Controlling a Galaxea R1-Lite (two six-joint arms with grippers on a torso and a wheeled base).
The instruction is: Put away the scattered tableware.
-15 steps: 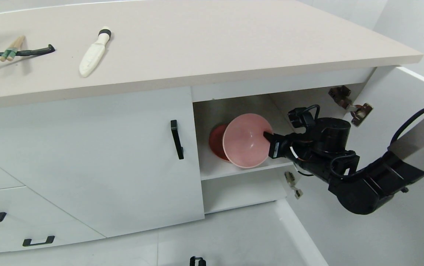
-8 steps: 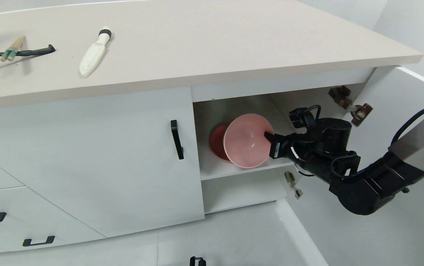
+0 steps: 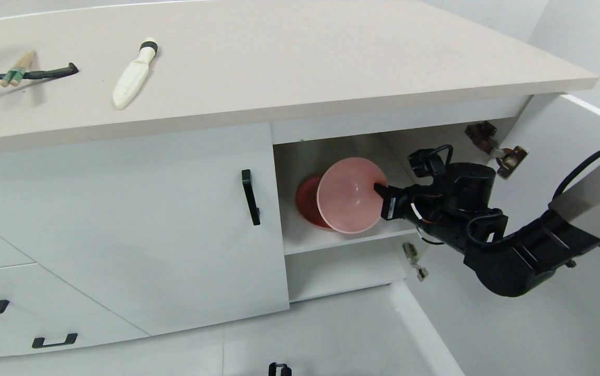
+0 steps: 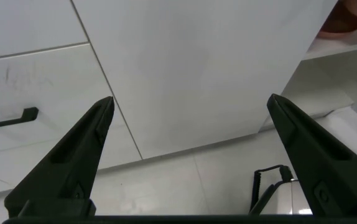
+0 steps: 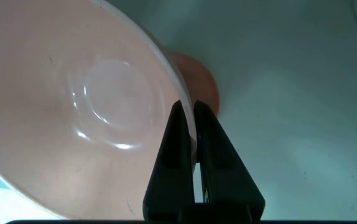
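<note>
My right gripper is shut on the rim of a light pink bowl, holding it tilted on edge inside the open cabinet, just above the shelf. Behind it sits a darker red bowl. In the right wrist view the fingers pinch the pink bowl's rim, with the red bowl beyond it. A cream knife with a black band and a pair of chopsticks lie on the countertop. My left gripper hangs open before the closed cabinet door, holding nothing.
The right cabinet door stands swung open, hinges showing. The left door with a black handle is closed. Drawers with black handles are lower left. A black cable lies on the beige countertop.
The right gripper and the pink bowl have shifted slightly, the bowl staying at about the same height. My left gripper has also shifted and turned a little; nothing else has moved.
</note>
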